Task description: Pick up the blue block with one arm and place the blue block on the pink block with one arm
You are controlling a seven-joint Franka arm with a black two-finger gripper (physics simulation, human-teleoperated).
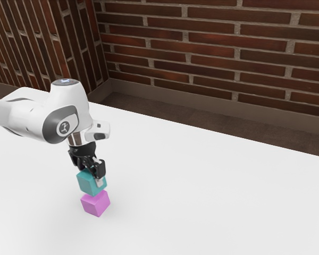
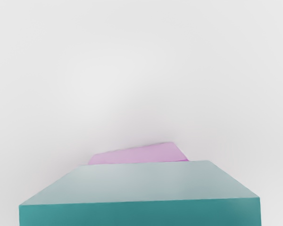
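Grip comes first: the black two-finger gripper [image 1: 93, 176] points straight down, its jaws clamped from two sides on the upper part of a small matte cube of teal-leaning blue, the blue block [image 1: 86, 185]. So the pick-up looks done, and the block hangs in the hand, clear of the table.

Directly beneath it sits a small matte pink cube, the pink block [image 1: 95, 204], resting on the plain white table [image 1: 212, 186]. In the exterior view the two cubes stand nearly in one column, the blue one a touch toward that view's left. Whether their faces already meet or a thin gap remains, I cannot tell. From the wrist view the blue block [image 2: 141, 193] lies just under the hand, with a strip of the pink block [image 2: 141, 154] peeking out past its far edge.

What is left, as I judge it: settle the blue block squarely onto the pink top, part the jaws, and lift away.

Further out, the white arm [image 1: 37, 119] reaches in from the exterior view's left, and a red brick wall [image 1: 212, 48] stands behind the table.
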